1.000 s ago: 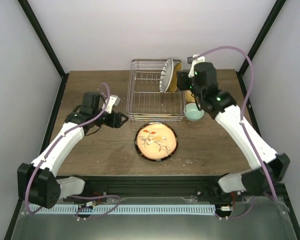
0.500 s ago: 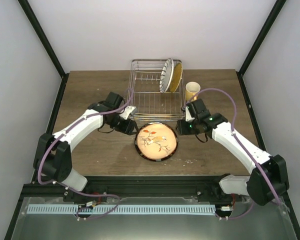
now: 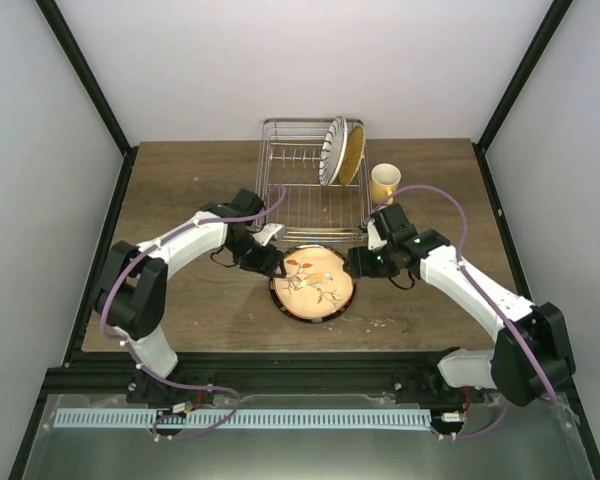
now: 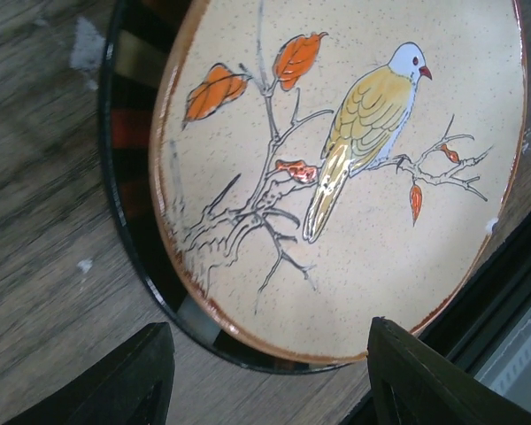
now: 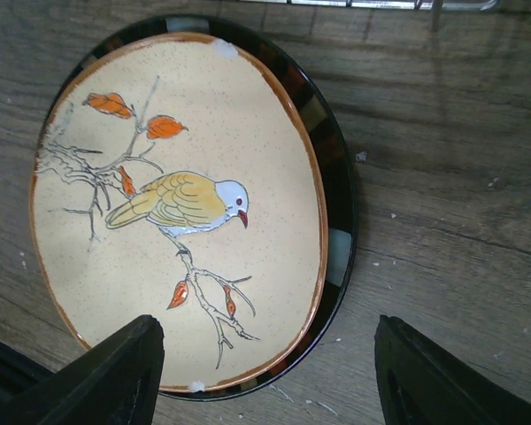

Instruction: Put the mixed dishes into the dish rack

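Observation:
A dark-rimmed plate (image 3: 312, 281) with a beige centre and a bird painted on it lies flat on the wooden table in front of the dish rack (image 3: 298, 200). Two plates stand on edge in the rack's right end: a black-striped white plate (image 3: 334, 150) and a yellow plate (image 3: 353, 152). A yellow mug (image 3: 384, 181) stands just right of the rack. My left gripper (image 3: 269, 262) is open at the bird plate's left rim (image 4: 248, 341), which lies ahead of its fingers. My right gripper (image 3: 355, 262) is open at the right rim (image 5: 336, 257). Neither holds anything.
The rack's left half shows only bare wire prongs (image 3: 292, 158). The table's black front rail (image 3: 300, 362) runs close in front of the plate's near side. The rack's lower wire edge (image 5: 363, 3) is just beyond the plate. Small white crumbs (image 3: 380, 322) dot the wood.
The right arm swung from beside the rack down to the plate's right rim. The left arm moved right to the plate's left rim. The plate has not moved.

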Motion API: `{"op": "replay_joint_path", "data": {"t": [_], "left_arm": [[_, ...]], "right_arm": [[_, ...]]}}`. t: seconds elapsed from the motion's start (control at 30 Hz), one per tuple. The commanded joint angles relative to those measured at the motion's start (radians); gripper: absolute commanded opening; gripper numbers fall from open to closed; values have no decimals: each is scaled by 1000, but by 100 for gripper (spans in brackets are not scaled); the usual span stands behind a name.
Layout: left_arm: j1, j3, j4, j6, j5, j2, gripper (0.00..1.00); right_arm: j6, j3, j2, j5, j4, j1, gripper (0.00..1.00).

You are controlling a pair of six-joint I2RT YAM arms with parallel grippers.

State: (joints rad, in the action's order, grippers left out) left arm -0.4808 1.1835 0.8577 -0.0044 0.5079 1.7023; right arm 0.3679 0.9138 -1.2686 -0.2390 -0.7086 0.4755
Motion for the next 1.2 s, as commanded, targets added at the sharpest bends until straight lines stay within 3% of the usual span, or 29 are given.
{"op": "replay_joint_path", "data": {"t": [0.0,0.17,0.43,0.97,1.1,1.17], "left_arm": [[-27,53,18,15,15,45,62],[-31,76,21,21,17,82,63],[-31,79,11,28,-25,115,64],[-90,94,-26,46,84,241,64],[-93,75,-46,49,98,262,60],[-93,64,-57,49,101,265,50]], "right_arm": [[-9,20,-51,-36,10,3,67],[-14,24,-51,-40,23,3,80],[-6,21,-40,-23,33,3,78],[-21,48,-68,-6,24,3,77],[-27,53,-73,3,20,2,77],[-29,56,-74,7,20,3,77]]}}
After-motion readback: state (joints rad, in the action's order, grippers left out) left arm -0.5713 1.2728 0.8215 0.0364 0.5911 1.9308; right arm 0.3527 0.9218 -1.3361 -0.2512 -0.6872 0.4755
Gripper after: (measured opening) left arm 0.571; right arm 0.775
